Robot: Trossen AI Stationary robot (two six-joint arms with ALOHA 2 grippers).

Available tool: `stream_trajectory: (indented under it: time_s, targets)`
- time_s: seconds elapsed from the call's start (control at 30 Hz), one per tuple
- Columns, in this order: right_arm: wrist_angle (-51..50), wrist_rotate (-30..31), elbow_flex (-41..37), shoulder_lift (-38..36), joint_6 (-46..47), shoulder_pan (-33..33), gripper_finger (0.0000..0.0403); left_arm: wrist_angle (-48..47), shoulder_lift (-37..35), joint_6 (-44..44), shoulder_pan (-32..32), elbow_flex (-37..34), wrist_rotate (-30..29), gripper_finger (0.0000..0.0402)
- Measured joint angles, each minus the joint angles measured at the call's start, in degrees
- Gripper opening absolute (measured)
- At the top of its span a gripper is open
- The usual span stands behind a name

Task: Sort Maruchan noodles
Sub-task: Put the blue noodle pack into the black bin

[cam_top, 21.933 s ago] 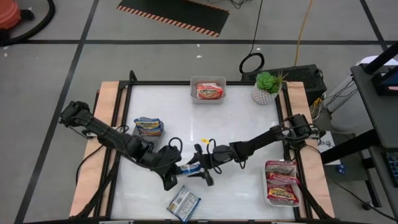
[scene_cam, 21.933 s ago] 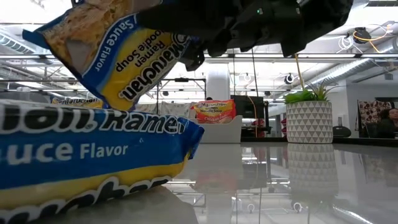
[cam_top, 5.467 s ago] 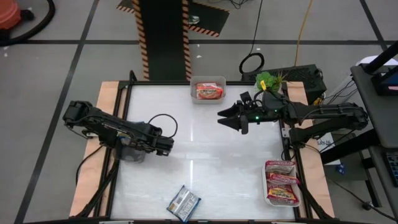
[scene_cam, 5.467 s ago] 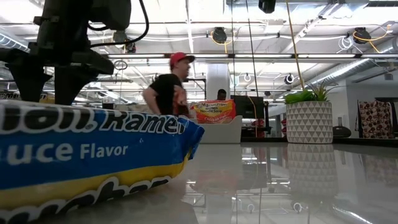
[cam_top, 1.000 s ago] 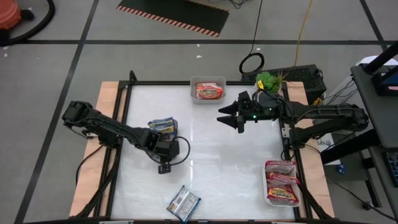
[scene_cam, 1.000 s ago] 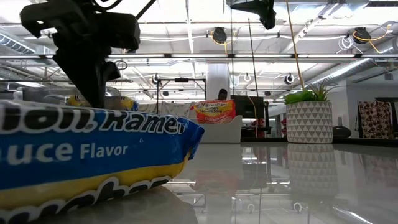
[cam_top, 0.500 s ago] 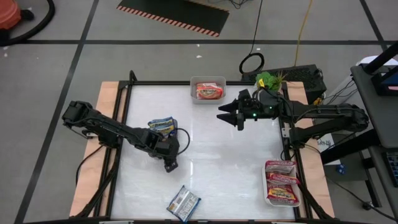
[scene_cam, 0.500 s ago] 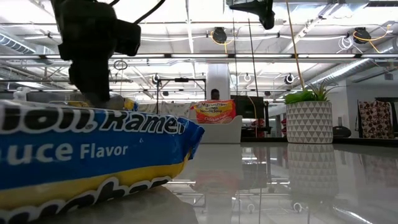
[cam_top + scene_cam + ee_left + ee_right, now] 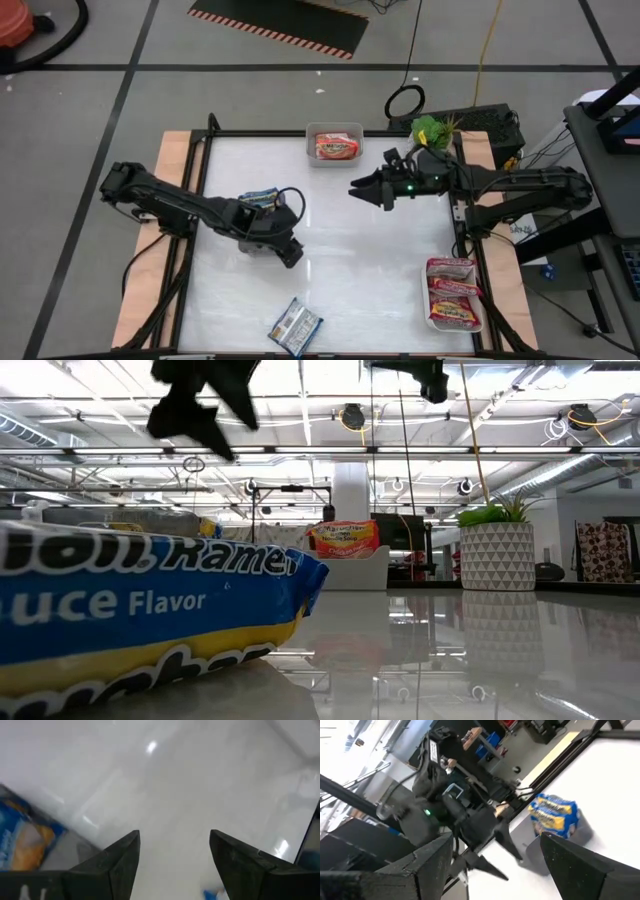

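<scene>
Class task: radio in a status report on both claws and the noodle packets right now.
Left claw open, empty, over mid-table. Right claw open, empty, waiting near the orange packet's tray. One blue packet loose at the table's near edge, unsorted. Nothing in the way.

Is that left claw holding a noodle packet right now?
No, the left gripper is open with only bare table between its fingers.

arms: black, jointed | left arm (image 9: 170, 205): looped black cable | right arm (image 9: 500, 182): green light | fingers (image 9: 117, 862): dark wedges

A robotics lab: grey tape-lined floor around the white desk (image 9: 340, 230), open ceiling ducts (image 9: 350, 415) and strip lights above.
</scene>
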Motion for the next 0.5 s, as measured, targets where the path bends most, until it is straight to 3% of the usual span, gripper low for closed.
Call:
stream_trajectory:
  time_s: [0.17,0.5]
  targets:
    - [-0.01,0.07,0.0,0.0,1.87,2.45,0.029,-2.18,-0.07,1.02,-2.78,5.22,-6.25,0.0244]
    - [-0.01,0.43,0.0,0.0,2.66,7.91,0.029,-3.13,0.38,-4.57,-10.42,6.87,-10.77,0.0244]
